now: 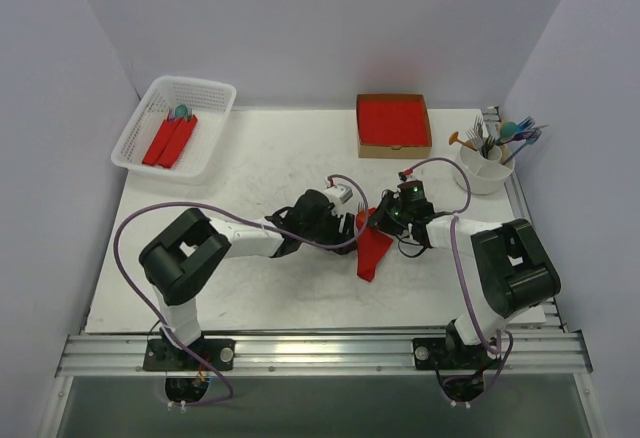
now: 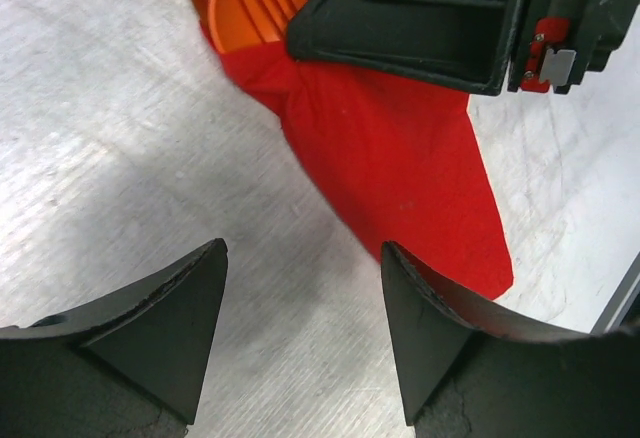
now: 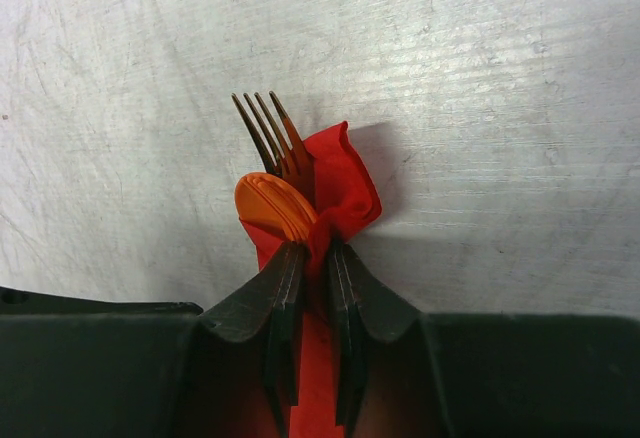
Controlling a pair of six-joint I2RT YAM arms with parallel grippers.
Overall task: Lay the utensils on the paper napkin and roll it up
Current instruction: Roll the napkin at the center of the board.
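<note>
Right gripper (image 3: pixel 310 258): pinching the paper napkin (image 3: pixel 345 183) tight around an orange spoon (image 3: pixel 272 206) and a fork (image 3: pixel 272 133), both heads sticking out past the fingertips.
Left gripper (image 2: pixel 303 258): hovering spread wide over the table (image 2: pixel 120 108), just beside the napkin's loose tail, gripping nothing.
Napkin position: lying mid-table between the two arms, bunched at the pinched end, fanning out flat at the other; looking only partly rolled.
Unrolling risk: probably springing open if released before tucking the tail.
Slipping risk: possibly shedding spoon or fork through the open end if lifted or tilted.
Tearing risk: possibly ripping the thin paper if pulled from both ends at once.
</note>
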